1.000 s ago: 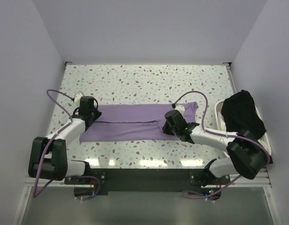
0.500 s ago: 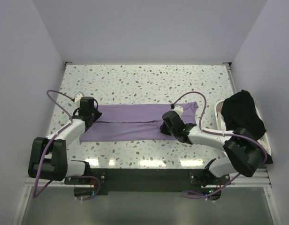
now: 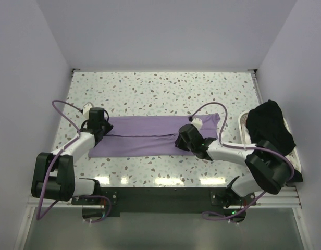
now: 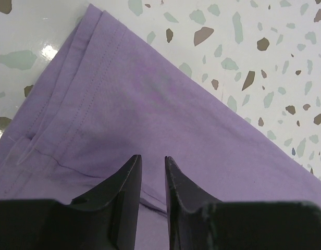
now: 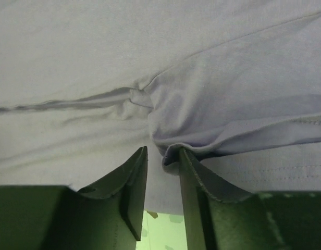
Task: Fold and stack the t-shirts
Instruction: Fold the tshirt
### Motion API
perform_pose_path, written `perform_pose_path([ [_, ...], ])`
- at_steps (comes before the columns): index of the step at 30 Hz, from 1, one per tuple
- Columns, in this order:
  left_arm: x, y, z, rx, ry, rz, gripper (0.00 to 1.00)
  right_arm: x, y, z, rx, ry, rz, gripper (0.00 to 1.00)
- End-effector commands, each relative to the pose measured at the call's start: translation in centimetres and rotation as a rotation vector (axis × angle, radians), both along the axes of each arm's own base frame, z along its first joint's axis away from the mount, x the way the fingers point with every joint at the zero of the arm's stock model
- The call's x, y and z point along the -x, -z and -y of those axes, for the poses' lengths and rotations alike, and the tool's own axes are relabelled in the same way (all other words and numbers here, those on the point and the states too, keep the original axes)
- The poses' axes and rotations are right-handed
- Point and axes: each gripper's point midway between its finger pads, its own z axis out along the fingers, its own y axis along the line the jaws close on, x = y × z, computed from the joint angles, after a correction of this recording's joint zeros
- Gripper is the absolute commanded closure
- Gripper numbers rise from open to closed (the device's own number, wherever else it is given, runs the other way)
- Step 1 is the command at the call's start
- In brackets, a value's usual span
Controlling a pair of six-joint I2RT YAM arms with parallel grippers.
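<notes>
Bright overhead light, glare on table [image 3: 165,179] near edge; wrist views sharp, pincers dark

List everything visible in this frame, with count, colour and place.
purple t-shirt: one, purple, spread flat and partly folded across the middle of the table.
black garment: one, black, heaped on the tray at the right edge.
white tray: one, white, right side of the table, mostly covered.
table: one, white with speckles, fills the workspace.
cables: two, purple, one looping off each arm.
left arm: one, white and black, jaws narrowly apart at the shirt's left end.
right arm: one, white and black, jaws narrowly apart at a bunched fold near the shirt's right end.
</notes>
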Motion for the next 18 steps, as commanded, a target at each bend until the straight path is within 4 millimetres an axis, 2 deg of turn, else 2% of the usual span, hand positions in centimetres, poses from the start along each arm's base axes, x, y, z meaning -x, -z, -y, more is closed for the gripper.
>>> perform_pose_path([
  [1,-0.9,-1.4,0.2,-0.004,0.015,0.064,0.71,-1.2,-3.7,-0.6,-0.035,-0.007,0.096,0.64],
  [6,-1.0,-1.5,0.2,-0.001,0.013,0.066,0.71,-0.9,-7.1,1.1,0.034,-0.017,0.144,0.48],
  [7,-1.0,-1.6,0.2,-0.001,0.013,0.068,0.71,-0.5,-7.0,2.0,0.073,-0.014,0.127,0.46],
  [11,-1.2,-1.9,0.3,-0.004,0.027,0.073,0.70,-0.8,-8.5,5.7,0.220,0.042,0.158,0.37],
  [13,-1.1,-2.0,0.4,-0.006,0.035,0.076,0.70,-0.6,-8.3,7.3,0.256,0.041,0.133,0.36],
  [14,-1.2,-2.1,0.4,-0.006,0.038,0.080,0.70,-1.3,-8.0,8.8,0.257,0.076,0.113,0.36],
  [15,-1.1,-2.2,0.4,-0.008,0.040,0.080,0.69,-1.1,-7.5,8.9,0.226,0.058,0.080,0.36],
  [17,-1.2,-2.3,0.6,-0.004,0.046,0.083,0.70,-2.0,-6.9,11.3,0.229,0.105,0.053,0.36],
  [18,-1.2,-2.3,0.6,-0.002,0.048,0.079,0.70,-2.1,-6.5,11.8,0.235,0.110,0.037,0.36],
])
